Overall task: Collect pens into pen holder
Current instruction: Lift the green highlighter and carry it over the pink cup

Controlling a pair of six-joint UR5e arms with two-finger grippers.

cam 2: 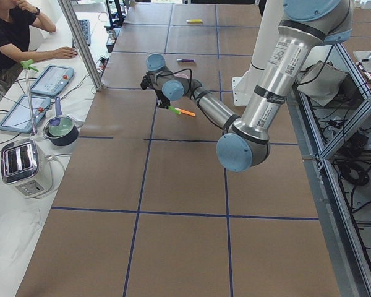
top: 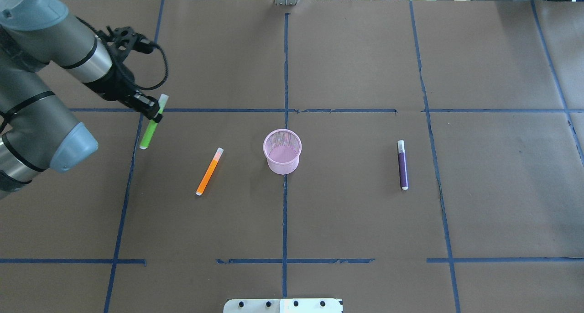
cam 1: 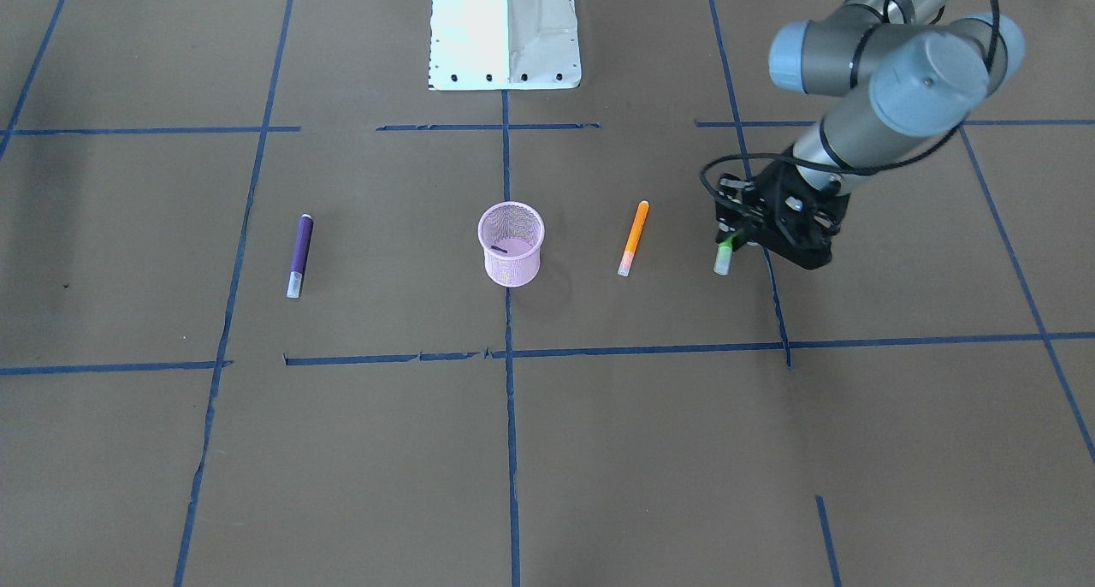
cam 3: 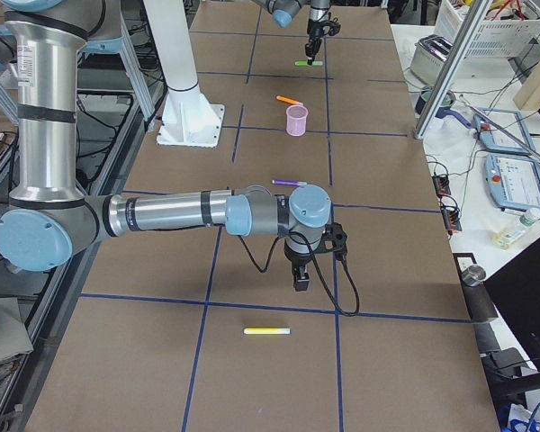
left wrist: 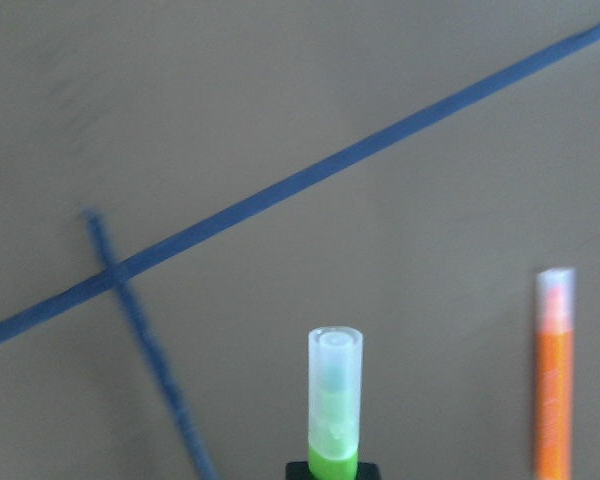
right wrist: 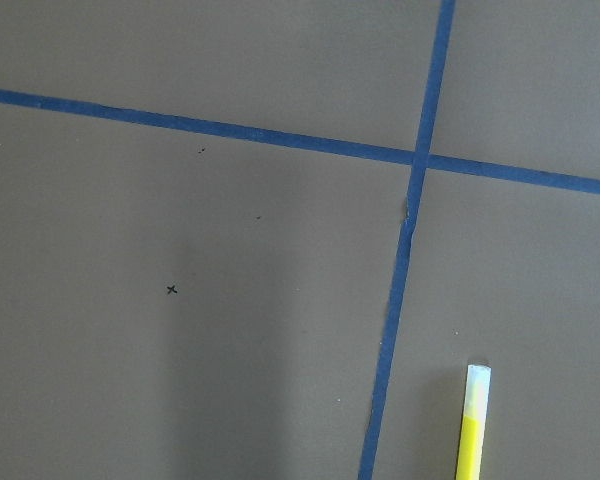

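My left gripper [top: 154, 114] is shut on the green pen [top: 148, 134] at the table's left side, gripping it near the middle. In the left wrist view the pen's pale cap [left wrist: 335, 390] sticks out ahead of the jaws. An orange pen [top: 209, 172] lies flat between that gripper and the pink mesh pen holder [top: 283, 164], which stands upright at the table's centre. Right of the holder the purple pen [top: 403, 165] lies flat. My right gripper [cam 3: 301, 281] shows only in the exterior right view, low over the table's right end, and I cannot tell whether it is open or closed.
A yellow marker [cam 3: 266, 331] lies near the right gripper, also seen as yellow marker [right wrist: 472, 437]. The white robot base [cam 1: 505, 31] stands at the table's robot side. A toaster [cam 2: 23, 167], a pot [cam 2: 60, 129] and a seated person [cam 2: 12, 37] are beyond the far edge.
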